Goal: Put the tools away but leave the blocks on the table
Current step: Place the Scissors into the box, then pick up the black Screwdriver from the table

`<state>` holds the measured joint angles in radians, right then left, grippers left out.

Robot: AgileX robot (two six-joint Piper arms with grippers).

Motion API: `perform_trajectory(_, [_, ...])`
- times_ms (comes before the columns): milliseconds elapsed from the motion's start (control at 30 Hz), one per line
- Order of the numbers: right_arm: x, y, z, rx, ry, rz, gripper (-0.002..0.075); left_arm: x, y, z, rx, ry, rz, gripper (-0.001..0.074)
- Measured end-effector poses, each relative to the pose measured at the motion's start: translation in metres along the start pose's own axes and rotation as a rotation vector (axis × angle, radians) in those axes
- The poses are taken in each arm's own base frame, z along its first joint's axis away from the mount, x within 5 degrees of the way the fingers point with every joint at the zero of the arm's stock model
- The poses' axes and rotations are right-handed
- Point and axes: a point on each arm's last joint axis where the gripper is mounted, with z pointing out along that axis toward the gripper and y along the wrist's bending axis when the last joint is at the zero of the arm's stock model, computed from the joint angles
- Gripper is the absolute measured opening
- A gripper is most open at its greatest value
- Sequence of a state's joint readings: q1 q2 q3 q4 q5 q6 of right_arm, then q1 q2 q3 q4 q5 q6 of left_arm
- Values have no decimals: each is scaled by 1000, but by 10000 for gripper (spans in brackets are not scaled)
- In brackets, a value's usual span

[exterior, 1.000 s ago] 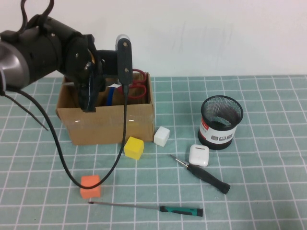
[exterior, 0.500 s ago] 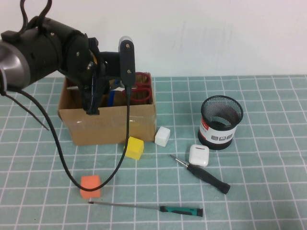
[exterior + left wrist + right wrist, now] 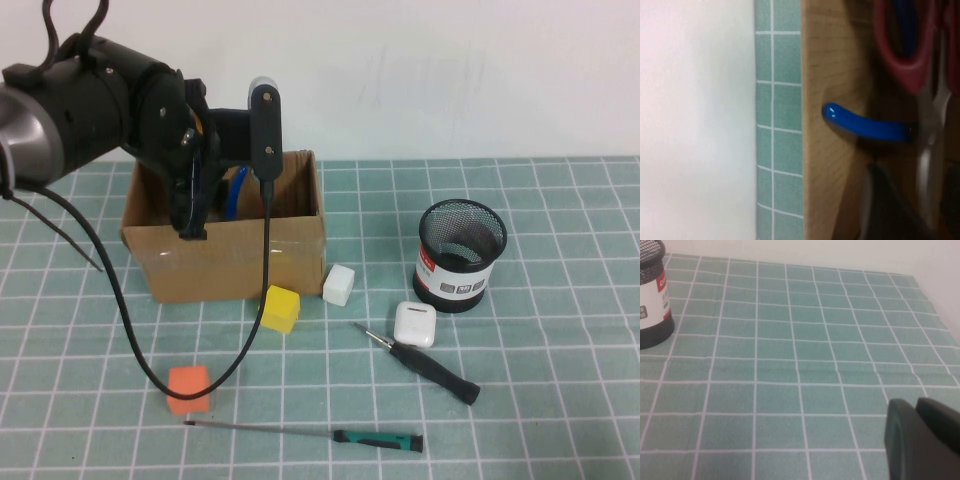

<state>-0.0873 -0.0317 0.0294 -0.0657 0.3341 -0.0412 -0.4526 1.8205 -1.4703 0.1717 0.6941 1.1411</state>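
Gone from above the brown cardboard box are the red-handled scissors; blue-handled pliers lie inside. Left end effector, at its front wall, fingers unreadable, could snag that wall when lifting. Right end effector, pinched together, is far from it.

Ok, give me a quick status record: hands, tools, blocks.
left hand: over the cardboard box, by its front wall
right hand: shut, empty, well above the table
pliers: inside the box, blue handle showing
black-handled screwdriver: on the table, next to the earbud case
green-handled screwdriver: on the table, nearest the robot
blocks: orange block, yellow block, white block, all on the table
to put away: both screwdrivers
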Motion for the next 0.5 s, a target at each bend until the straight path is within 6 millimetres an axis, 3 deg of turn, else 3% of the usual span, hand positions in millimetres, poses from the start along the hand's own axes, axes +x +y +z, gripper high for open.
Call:
perform_trajectory(200, [0, 0, 0, 0, 0, 0, -9, 0, 1, -2, -4, -1, 0, 279])
perform_trajectory(333, [0, 0, 0, 0, 0, 0, -9, 0, 6, -26, -53, -16, -21, 275])
perform_trajectory(400, [0, 0, 0, 0, 0, 0, -9, -1, 9, -47, -85, -37, -75, 237])
perform_trajectory(500, [0, 0, 0, 0, 0, 0, -9, -4, 7, -84, -133, -99, -200, 95])
